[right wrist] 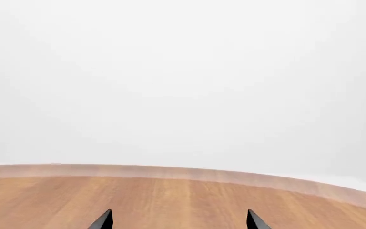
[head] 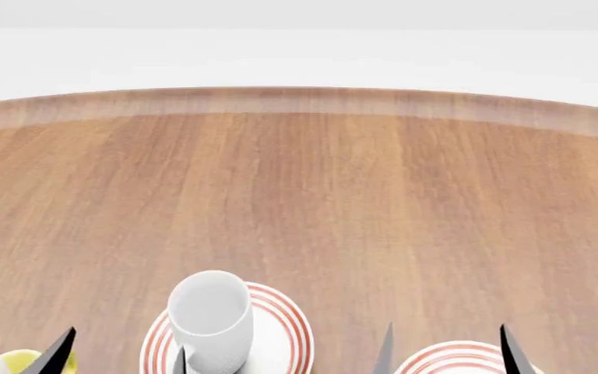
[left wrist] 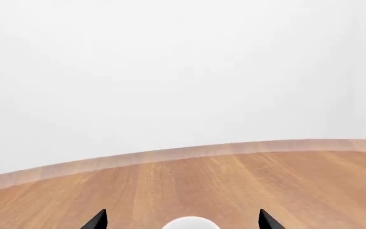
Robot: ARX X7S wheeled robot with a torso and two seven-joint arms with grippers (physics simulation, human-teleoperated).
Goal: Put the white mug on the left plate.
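Observation:
The white mug (head: 211, 318) stands upright on the left plate (head: 283, 331), a white plate with red rings, at the near edge of the head view. My left gripper (head: 121, 358) is open; one fingertip (head: 180, 361) shows in front of the mug's lower left side. In the left wrist view a white rounded top (left wrist: 190, 224), apparently the mug, shows low between the wide-apart tips of my left gripper (left wrist: 182, 217). My right gripper (head: 448, 352) is open and empty over the second plate, and its spread tips frame bare wood in the right wrist view (right wrist: 178, 220).
A second red-ringed plate (head: 460, 360) lies at the near right. A mug with yellow inside (head: 13, 363) sits at the near left corner beside my left gripper. The round wooden table (head: 310, 202) stretches ahead to its far edge (head: 299, 101).

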